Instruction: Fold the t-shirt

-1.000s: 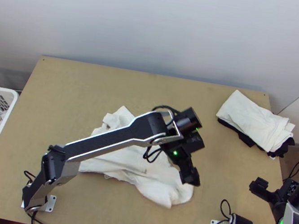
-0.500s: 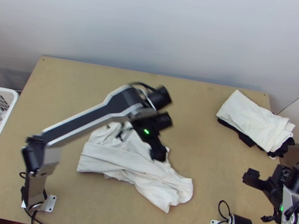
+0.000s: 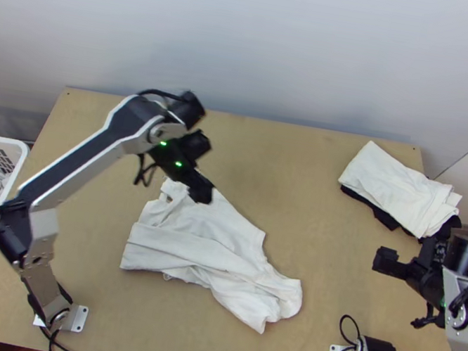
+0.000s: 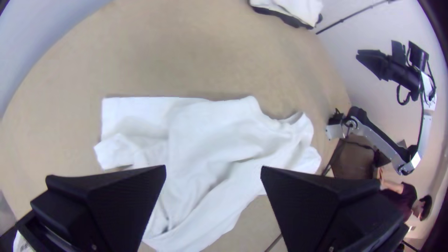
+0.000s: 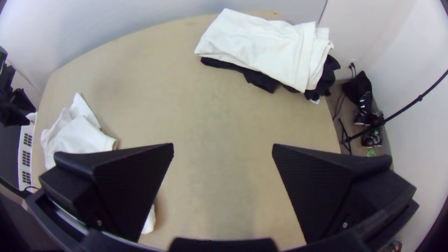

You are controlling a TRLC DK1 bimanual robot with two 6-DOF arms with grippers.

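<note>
going left to right, the basket (image 3: 17,170) is at the far left with loose laundry inside, so our guess is a wide swing of that arm could clip its rim. next, the left gripper (image 4: 213,167) is over the far edge of the t-shirt; if we pinch in those creases we'd probably grab two layers and drag the whole thing crooked. its fingers are spread wide, nothing between them. the t-shirt (image 3: 209,239) itself lies rumpled mid-table, left of centre, one corner flipped over, so folding before we flatten it would likely lock the wrinkles in. over right, the folded pile (image 3: 395,190) could get knocked if we lift the other arm carelessly. that right gripper (image 5: 223,145) is wide open too, holding nothing, well apart from the shirt.
</note>
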